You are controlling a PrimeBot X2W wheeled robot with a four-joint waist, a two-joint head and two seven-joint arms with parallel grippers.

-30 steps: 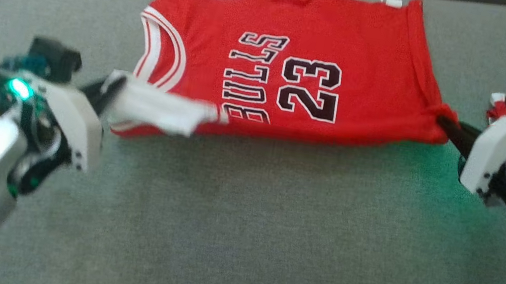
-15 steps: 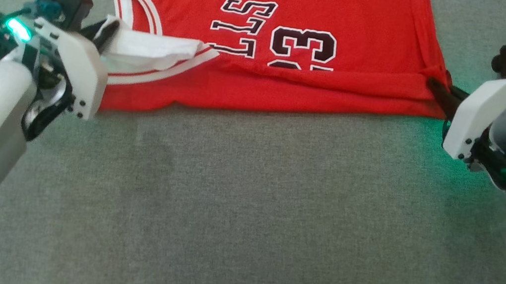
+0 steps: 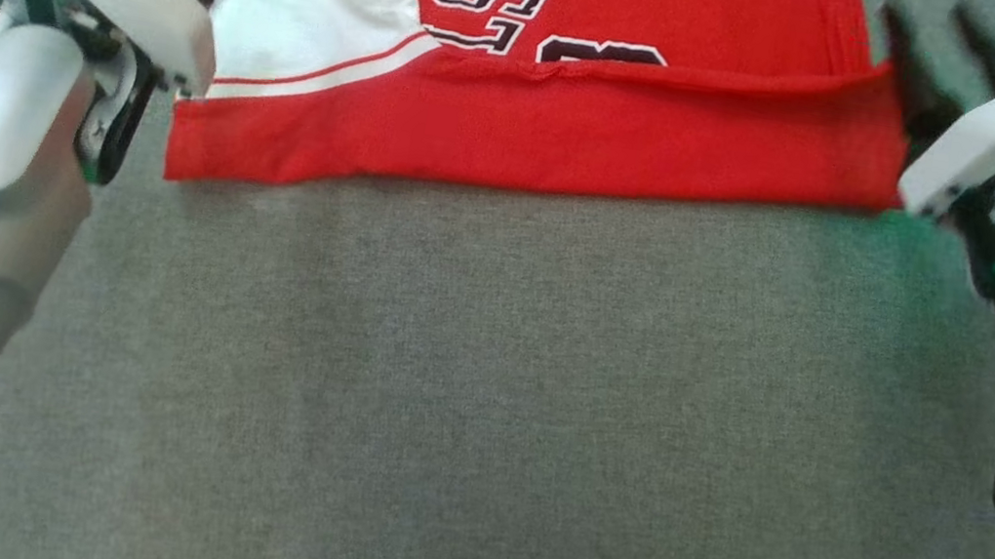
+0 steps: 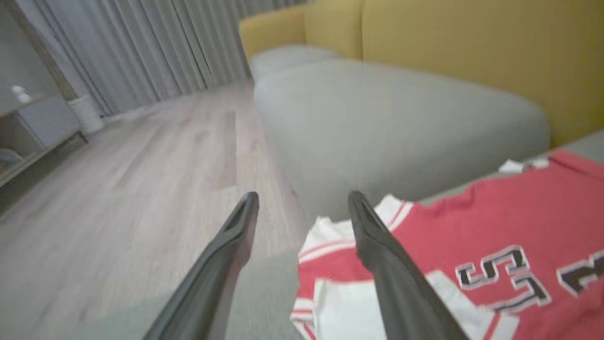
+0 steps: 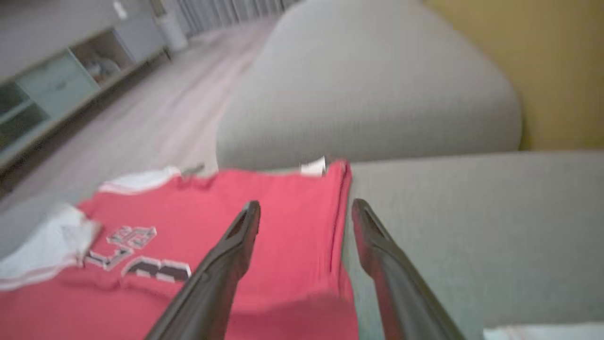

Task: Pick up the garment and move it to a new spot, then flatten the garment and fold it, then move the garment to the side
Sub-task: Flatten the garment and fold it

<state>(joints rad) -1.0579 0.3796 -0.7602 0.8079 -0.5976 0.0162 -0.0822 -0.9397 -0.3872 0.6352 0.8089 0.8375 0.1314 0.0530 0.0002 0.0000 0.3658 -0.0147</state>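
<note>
The garment [image 3: 580,124], a red jersey with black and white lettering, lies on the grey cushion [image 3: 480,395]. Its near edge is folded up over the lower part of the print, and a white inner patch [image 3: 302,4] shows at its left end. My left gripper [image 4: 303,198] is open just off the jersey's left edge, with nothing between its fingers. My right gripper [image 3: 930,24] is open beside the jersey's right edge, also holding nothing. In the right wrist view the right gripper [image 5: 306,205] hovers over the jersey's [image 5: 212,212] side hem.
The wide grey cushion stretches toward me below the jersey. Beyond it are a grey ottoman [image 4: 377,118], a yellow sofa back [image 4: 448,47], wooden floor [image 4: 118,165] and a low cabinet [image 5: 47,80].
Both grippers have opened and let go of the jersey's near corners. The near edge now lies folded over the lettering. The head camera has tilted, so the whole picture has shifted.
</note>
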